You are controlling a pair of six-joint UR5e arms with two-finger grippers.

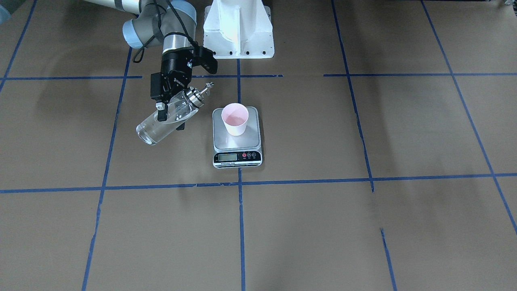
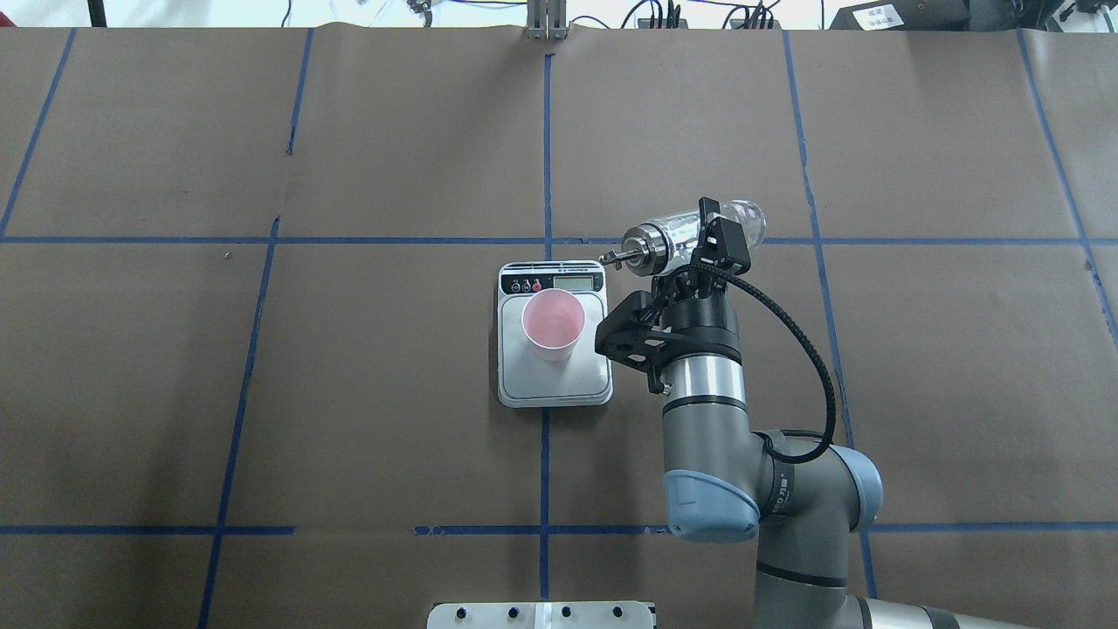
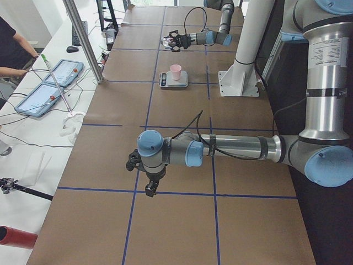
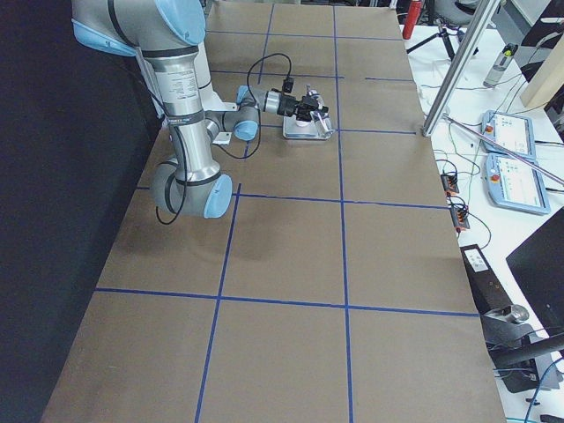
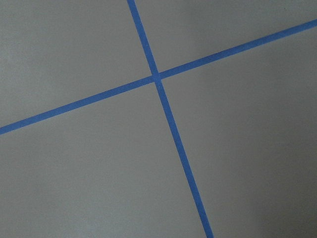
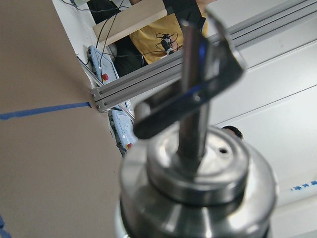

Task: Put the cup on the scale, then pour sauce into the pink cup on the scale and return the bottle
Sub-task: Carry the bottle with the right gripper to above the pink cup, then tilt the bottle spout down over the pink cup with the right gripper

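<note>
The right gripper [image 1: 170, 118] is clamping the small clear glass bottle [image 1: 150, 131], its spout [image 1: 208, 86] seemingly hanging short of the pale pink tapered cup [image 1: 235, 118] on the square steel scale [image 1: 238, 142]; centring over the rim before tipping looks wise.

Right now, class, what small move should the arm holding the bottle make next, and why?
Probably slide the bottle sideways until its spout is over the cup. The right gripper grips it at a slant, spout end up, yet the spout tip is out by the edge of the scale, not above the cup's rim, so tipping it now would likely spill.
</note>
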